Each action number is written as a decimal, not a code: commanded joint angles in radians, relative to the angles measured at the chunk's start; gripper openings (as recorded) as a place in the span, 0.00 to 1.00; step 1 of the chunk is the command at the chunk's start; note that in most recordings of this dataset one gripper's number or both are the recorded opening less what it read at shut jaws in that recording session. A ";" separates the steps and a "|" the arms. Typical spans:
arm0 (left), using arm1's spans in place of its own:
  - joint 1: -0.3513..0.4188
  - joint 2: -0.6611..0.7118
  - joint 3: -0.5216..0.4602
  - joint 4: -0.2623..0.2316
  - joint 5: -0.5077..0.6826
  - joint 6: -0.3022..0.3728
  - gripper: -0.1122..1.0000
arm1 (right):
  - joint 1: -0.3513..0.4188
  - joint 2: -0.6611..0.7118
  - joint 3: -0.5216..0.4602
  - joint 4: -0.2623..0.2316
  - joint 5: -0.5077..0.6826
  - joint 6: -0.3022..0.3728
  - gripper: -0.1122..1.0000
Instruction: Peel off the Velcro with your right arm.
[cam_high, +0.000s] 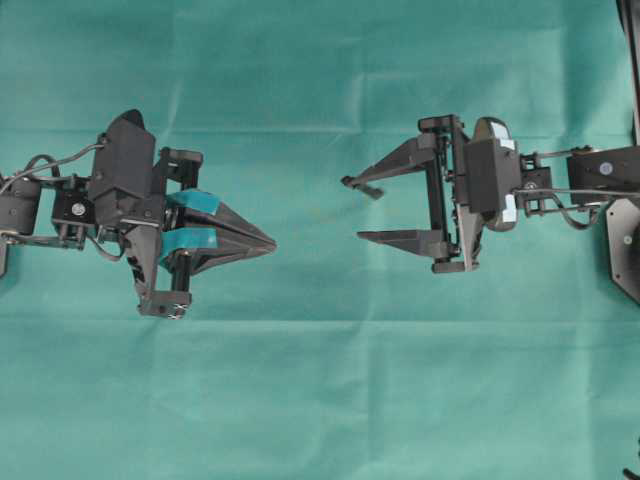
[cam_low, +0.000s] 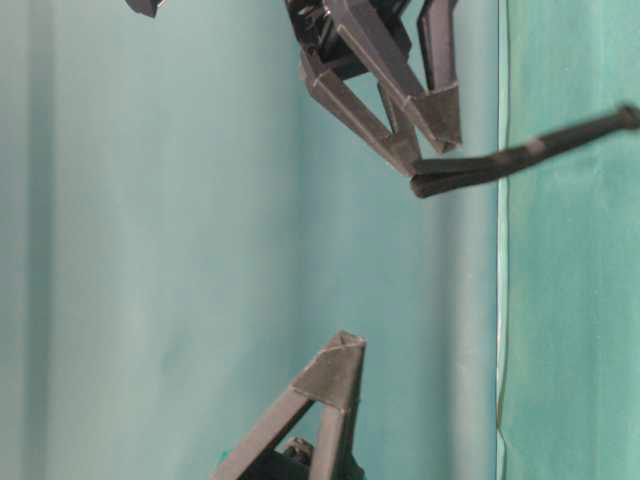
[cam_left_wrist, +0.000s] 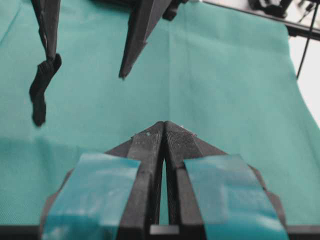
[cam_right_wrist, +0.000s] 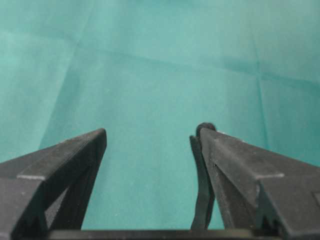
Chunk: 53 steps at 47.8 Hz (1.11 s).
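Note:
The Velcro (cam_high: 364, 188) is a thin black strap clinging to the inner face of one finger of my right gripper (cam_high: 353, 210), the all-black one, which is open and held above the cloth. In the right wrist view the Velcro (cam_right_wrist: 202, 180) lies along the right-hand finger, its rounded end at the fingertip, and the right gripper (cam_right_wrist: 152, 132) has nothing between its jaws. In the table-level view the Velcro (cam_low: 520, 155) sticks out sideways from the fingertip. My left gripper (cam_high: 270, 243), with teal-taped fingers, is shut and empty, pointing at the right gripper across a gap. In the left wrist view the Velcro (cam_left_wrist: 41, 87) dangles from the far finger.
A green cloth (cam_high: 320, 380) with fold creases covers the whole table. A black base fixture (cam_high: 625, 250) stands at the right edge. Nothing else lies on the cloth between or around the two grippers.

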 joint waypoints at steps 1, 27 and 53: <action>-0.005 -0.015 -0.008 0.002 -0.008 0.002 0.10 | -0.003 -0.023 -0.006 0.003 -0.012 0.011 0.47; -0.006 -0.018 0.000 0.002 -0.008 0.003 0.10 | 0.011 -0.052 -0.014 -0.014 -0.077 0.014 0.47; -0.006 -0.018 -0.009 0.003 -0.008 0.147 0.10 | 0.009 -0.080 -0.017 0.101 -0.078 0.015 0.47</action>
